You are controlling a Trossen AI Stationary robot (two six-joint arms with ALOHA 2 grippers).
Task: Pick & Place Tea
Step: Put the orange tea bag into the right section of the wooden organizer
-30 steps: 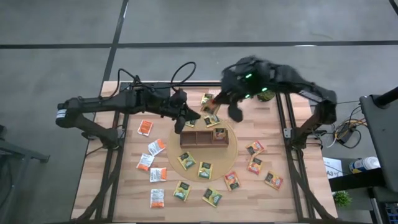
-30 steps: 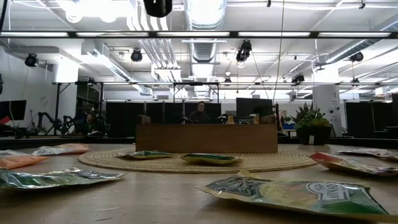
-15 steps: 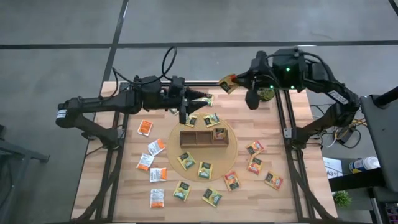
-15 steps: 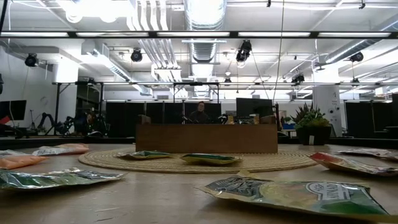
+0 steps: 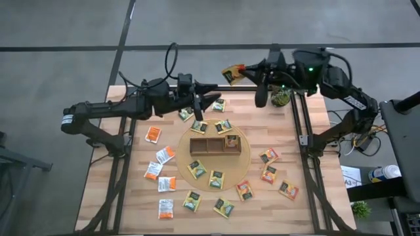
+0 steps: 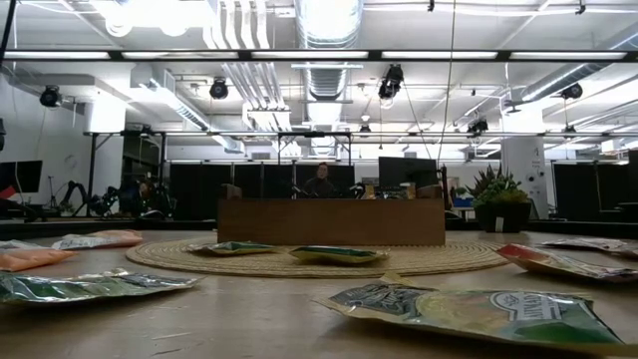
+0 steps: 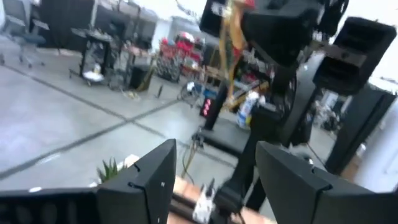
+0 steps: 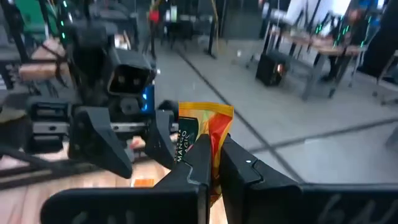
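**Tea sorting barely begun: one sachet aloft, one in the tray**

The right gripper (image 5: 244, 69) is clamped on an orange-yellow, dark-labelled sachet (image 5: 231, 73), held high beyond the bench's (image 5: 98, 196) far edge. The left gripper (image 5: 211, 99), jaws spread and empty, faces it. One sachet sits in the tray's (image 5: 214, 145) right compartment; many small flat tea sachets (image 5: 216, 179) lie scattered.

The wooden bench (image 5: 131, 210) stands on a grey concrete floor (image 5: 59, 65). Ceiling ducts (image 6: 329, 20) and spotlights (image 6: 50, 97) hang overhead; a potted plant (image 6: 495, 199) stands behind.
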